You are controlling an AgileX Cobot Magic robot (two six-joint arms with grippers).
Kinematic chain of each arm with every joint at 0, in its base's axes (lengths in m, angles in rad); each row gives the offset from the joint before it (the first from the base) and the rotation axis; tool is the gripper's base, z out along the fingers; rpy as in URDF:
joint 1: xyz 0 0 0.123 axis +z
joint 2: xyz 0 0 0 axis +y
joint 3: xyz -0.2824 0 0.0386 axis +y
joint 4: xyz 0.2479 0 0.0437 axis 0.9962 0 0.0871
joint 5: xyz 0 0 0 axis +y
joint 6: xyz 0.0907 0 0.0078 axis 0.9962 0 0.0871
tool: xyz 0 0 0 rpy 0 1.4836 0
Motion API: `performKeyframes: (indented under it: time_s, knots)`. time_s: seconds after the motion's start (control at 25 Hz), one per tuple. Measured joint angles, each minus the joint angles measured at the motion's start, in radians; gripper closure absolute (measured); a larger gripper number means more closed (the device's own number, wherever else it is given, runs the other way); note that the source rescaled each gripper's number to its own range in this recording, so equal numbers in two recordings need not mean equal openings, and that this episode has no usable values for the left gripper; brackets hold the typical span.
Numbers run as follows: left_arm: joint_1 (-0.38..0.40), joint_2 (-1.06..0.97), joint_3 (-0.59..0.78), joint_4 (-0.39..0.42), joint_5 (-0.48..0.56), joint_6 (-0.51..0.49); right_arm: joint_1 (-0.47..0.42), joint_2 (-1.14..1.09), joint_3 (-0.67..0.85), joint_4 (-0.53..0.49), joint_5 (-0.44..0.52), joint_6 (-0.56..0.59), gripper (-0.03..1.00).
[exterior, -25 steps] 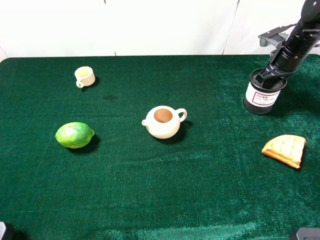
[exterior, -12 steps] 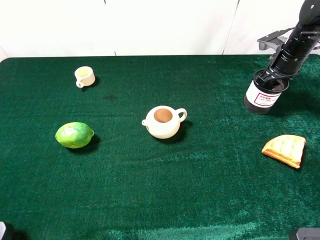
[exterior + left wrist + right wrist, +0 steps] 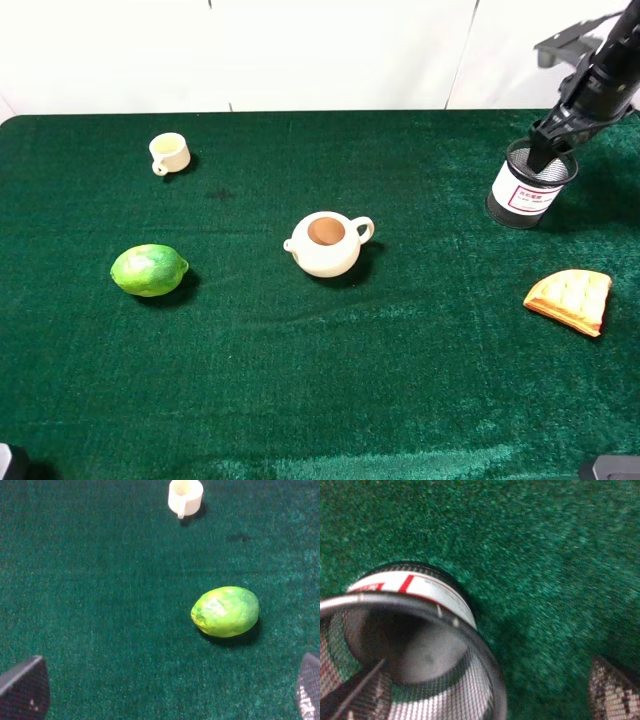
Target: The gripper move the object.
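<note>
Item: pen cup (image 3: pixel 530 190), black wire mesh with a white label striped in red. Standing upright on the green worktop (image 3: pixel 330 360), near its far right edge.

Step in hand: judged to be the release or regrasp stage of moving the cup. The cup sits on the worktop and does not look lifted.

Right hand (image 3: pixel 548 150): directly above the cup's mouth, tips at rim level. In the right wrist view one finger (image 3: pixel 362 695) is inside the mesh wall, the other (image 3: pixel 612 692) outside and well apart from the rim (image 3: pixel 470 645). Spread wide, holding nothing. Contact between inner finger and wall cannot be told.

Next move calls for: either closing the fingers across the wall before any lift, or a straight rise clear of the rim so the cup is not tipped.

Left hand (image 3: pixel 165 690): held over the lime (image 3: pixel 226 611), fingertips wide apart at the frame corners, empty.

Also present: teapot (image 3: pixel 328 242), small mug (image 3: pixel 169 153), bread slice (image 3: pixel 570 298) just nearer than the cup.
</note>
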Motion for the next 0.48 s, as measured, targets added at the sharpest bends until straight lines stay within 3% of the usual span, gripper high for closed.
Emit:
performKeyframes:
  time_s: [0.2,0.48]
  knots:
    - [0.000,0.000,0.000,0.000,0.000,0.000,0.000,-0.090,0.000,-0.002,0.058,0.052,-0.01]
    - [0.000,0.000,0.000,0.000,0.000,0.000,0.000,-0.257,0.002,0.015,0.192,0.107,-0.03]
